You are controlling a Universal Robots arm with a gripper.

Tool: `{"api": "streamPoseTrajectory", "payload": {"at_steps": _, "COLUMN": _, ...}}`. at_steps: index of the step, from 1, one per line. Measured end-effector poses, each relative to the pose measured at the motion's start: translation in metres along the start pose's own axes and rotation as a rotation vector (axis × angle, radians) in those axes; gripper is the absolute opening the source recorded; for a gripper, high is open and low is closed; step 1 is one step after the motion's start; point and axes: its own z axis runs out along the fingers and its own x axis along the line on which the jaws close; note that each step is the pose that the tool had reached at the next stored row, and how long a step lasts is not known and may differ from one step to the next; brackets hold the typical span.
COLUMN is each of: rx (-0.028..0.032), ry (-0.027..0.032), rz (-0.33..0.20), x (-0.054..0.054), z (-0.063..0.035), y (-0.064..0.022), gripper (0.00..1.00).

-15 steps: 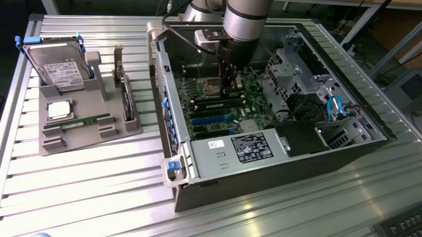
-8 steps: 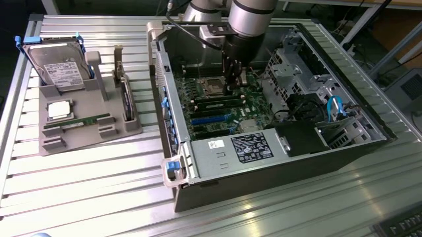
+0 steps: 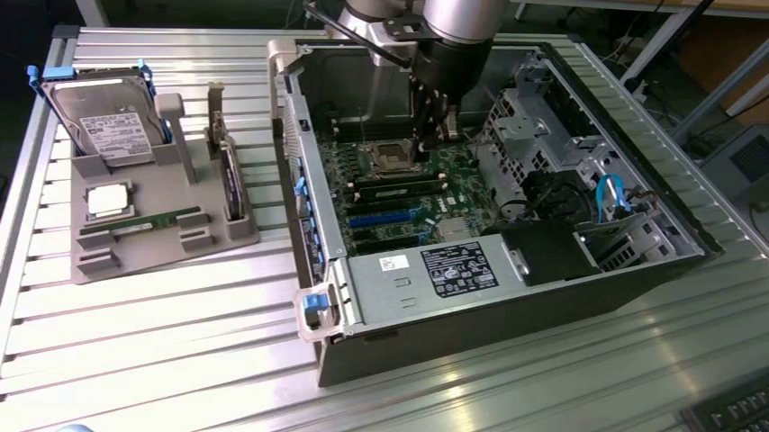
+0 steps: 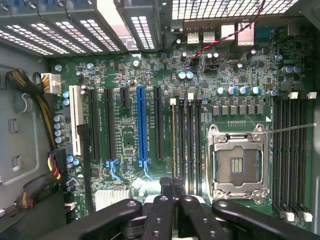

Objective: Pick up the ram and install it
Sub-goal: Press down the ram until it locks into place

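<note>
My gripper point(image 3: 429, 148) reaches down into the open computer case point(image 3: 360, 346), just above the motherboard point(image 3: 451, 175) beside the processor socket point(image 3: 391, 157). In the wrist view its black fingers meet, gripper point(image 4: 172, 184) shut, with nothing visible between them. The tips sit over one end of a thin green ram stick point(image 4: 174, 140) standing on edge in a memory slot, the ram point(image 3: 397, 190) lying just in front of the socket; contact cannot be told. Another green ram stick point(image 3: 157, 220) stands on edge in the grey fixture point(image 3: 144, 261) at the exterior view's left.
The fixture also holds a silver hard drive point(image 3: 108, 126), a square silver processor chip point(image 3: 108, 200) and a dark upright card point(image 3: 230, 184). Inside the case are the power supply point(image 3: 445, 270), blue cables point(image 3: 613, 193), drive cages point(image 3: 529, 117) and expansion slots point(image 4: 141, 125).
</note>
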Motion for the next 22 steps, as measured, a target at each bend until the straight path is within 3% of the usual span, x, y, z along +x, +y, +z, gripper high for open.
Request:
{"api": "streamPoseTrajectory", "payload": {"at_steps": 15, "rx": -0.0004, "ry": 0.0002, "rz": 0.002, "x": 0.0001, "z": -0.0001, "y": -0.0005, "gripper": 0.11}}
{"api": "streamPoseTrajectory", "payload": {"at_steps": 17, "rx": -0.0032, "ry": 0.0008, "rz": 0.049, "x": 0.0001, "z": -0.0001, "y": -0.0005, "gripper": 0.11}}
{"api": "streamPoseTrajectory", "payload": {"at_steps": 19, "rx": -0.0089, "ry": 0.0020, "rz": 0.140, "x": 0.0001, "z": -0.0001, "y": -0.0005, "gripper": 0.11}}
{"api": "streamPoseTrajectory", "payload": {"at_steps": 22, "rx": -0.0134, "ry": 0.0029, "rz": 0.213, "x": 0.0001, "z": -0.0001, "y": -0.0005, "gripper": 0.11}}
